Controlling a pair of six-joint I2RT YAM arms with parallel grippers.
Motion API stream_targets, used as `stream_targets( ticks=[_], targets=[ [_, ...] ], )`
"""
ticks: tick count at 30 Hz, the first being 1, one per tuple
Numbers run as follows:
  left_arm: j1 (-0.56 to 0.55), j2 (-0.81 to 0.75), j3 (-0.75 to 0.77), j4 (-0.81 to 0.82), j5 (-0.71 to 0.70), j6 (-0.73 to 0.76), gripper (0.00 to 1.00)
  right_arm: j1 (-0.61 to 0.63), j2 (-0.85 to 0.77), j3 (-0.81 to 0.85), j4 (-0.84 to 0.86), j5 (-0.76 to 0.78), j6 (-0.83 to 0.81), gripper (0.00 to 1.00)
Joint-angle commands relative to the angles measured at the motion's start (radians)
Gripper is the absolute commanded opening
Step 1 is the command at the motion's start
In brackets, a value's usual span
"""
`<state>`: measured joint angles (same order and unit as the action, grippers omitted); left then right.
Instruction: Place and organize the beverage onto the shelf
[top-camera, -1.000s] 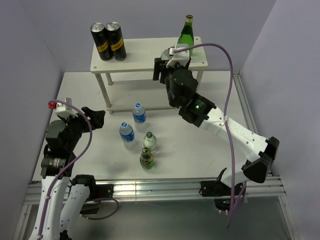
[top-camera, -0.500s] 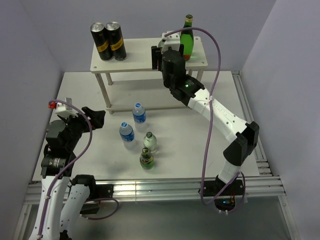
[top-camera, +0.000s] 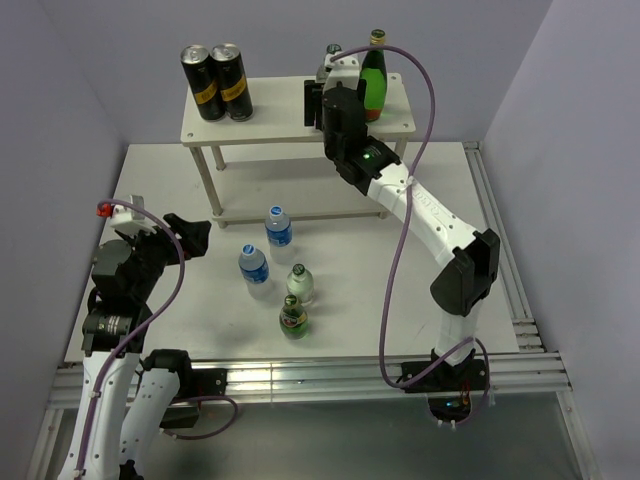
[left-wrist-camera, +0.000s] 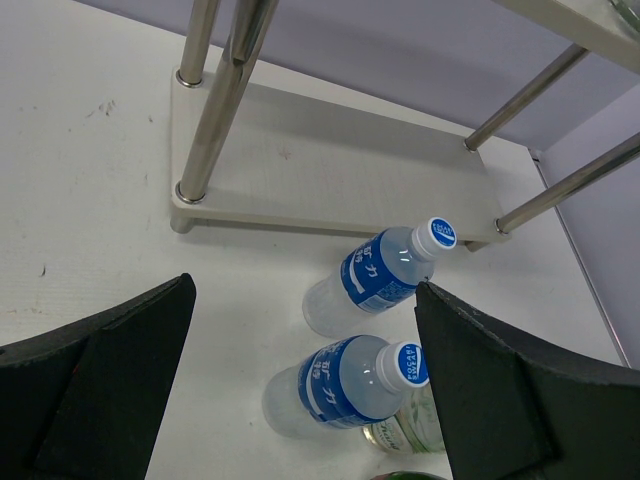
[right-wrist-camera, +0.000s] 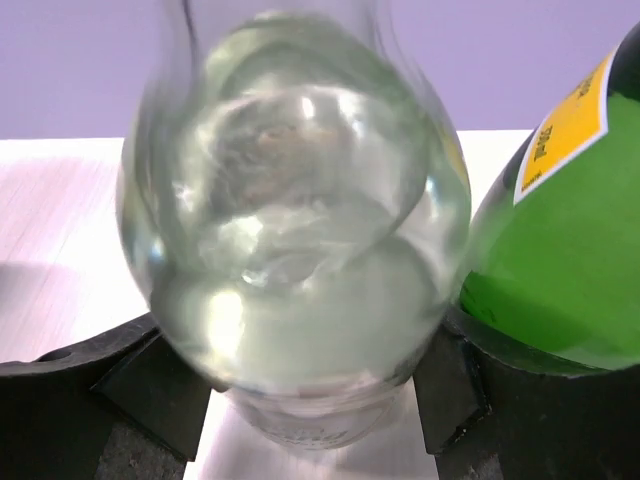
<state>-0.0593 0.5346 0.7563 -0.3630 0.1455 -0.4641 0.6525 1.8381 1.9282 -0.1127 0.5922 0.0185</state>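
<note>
Four bottles (top-camera: 254, 266) are waiting on the table (top-camera: 400, 290) in front of the shelf (top-camera: 290, 112); the right fingers (right-wrist-camera: 90, 390) are clasping a clear bottle (right-wrist-camera: 300, 230) at the top board, holding it just beside the green bottle (right-wrist-camera: 560, 250), probably to group like drinks; it may be resting on the board, though the view is hiding its base. Two cans (top-camera: 217, 82) are occupying the left end, side by side; the left fingers (left-wrist-camera: 90, 380) are hanging spread and empty.

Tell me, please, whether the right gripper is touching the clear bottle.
Touching. In the right wrist view the clear bottle sits inside the right gripper, with both black fingers pressed against its lower sides and no gap.
</note>
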Motion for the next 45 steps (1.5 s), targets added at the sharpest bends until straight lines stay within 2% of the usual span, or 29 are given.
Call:
stream_targets(
  ticks=[1, 6, 7, 12, 13, 14, 17, 23, 27, 28, 30, 31, 37, 45],
  targets=[
    [0.004, 0.004, 0.000, 0.033, 0.016, 0.019, 0.99, -0.019, 0.003, 0.051, 0.074, -0.003, 0.029, 0.00],
    [0.006, 0.005, 0.002, 0.033, 0.016, 0.019, 0.99, -0.033, 0.009, 0.017, 0.082, 0.006, 0.049, 0.02],
    [0.004, 0.007, 0.002, 0.033, 0.014, 0.019, 0.99, -0.033, 0.007, 0.008, 0.088, 0.008, 0.049, 0.12],
    [0.006, 0.004, 0.000, 0.033, 0.016, 0.019, 0.99, -0.033, 0.010, -0.020, 0.108, 0.014, 0.043, 0.36],
    [0.004, 0.004, 0.000, 0.033, 0.016, 0.019, 0.99, -0.033, 0.013, -0.017, 0.108, 0.014, 0.041, 0.45],
    [0.004, 0.004, 0.000, 0.033, 0.016, 0.019, 0.99, -0.033, 0.013, -0.017, 0.110, 0.017, 0.041, 0.47],
    [0.004, 0.004, -0.002, 0.033, 0.017, 0.019, 0.99, -0.031, 0.023, -0.023, 0.110, 0.020, 0.034, 0.51],
    [0.006, 0.002, 0.000, 0.033, 0.016, 0.019, 0.99, -0.031, 0.024, -0.043, 0.140, 0.026, 0.031, 0.51],
    [0.004, -0.001, -0.002, 0.033, 0.016, 0.019, 0.99, -0.033, 0.027, -0.049, 0.140, 0.027, 0.031, 0.45],
    [0.004, 0.001, 0.000, 0.033, 0.016, 0.019, 0.99, -0.033, 0.027, -0.051, 0.140, 0.026, 0.031, 0.30],
    [0.004, 0.001, 0.000, 0.032, 0.014, 0.019, 0.99, -0.033, 0.027, -0.055, 0.137, 0.011, 0.034, 0.13],
    [0.004, 0.001, 0.000, 0.033, 0.016, 0.019, 0.99, -0.033, 0.027, -0.055, 0.137, 0.006, 0.034, 0.00],
    [0.004, 0.001, 0.001, 0.032, 0.012, 0.019, 0.99, -0.021, 0.003, -0.093, 0.137, -0.012, 0.029, 0.00],
    [0.006, -0.004, 0.002, 0.032, 0.011, 0.019, 0.99, 0.082, -0.178, -0.294, 0.240, 0.052, -0.008, 0.00]
  ],
)
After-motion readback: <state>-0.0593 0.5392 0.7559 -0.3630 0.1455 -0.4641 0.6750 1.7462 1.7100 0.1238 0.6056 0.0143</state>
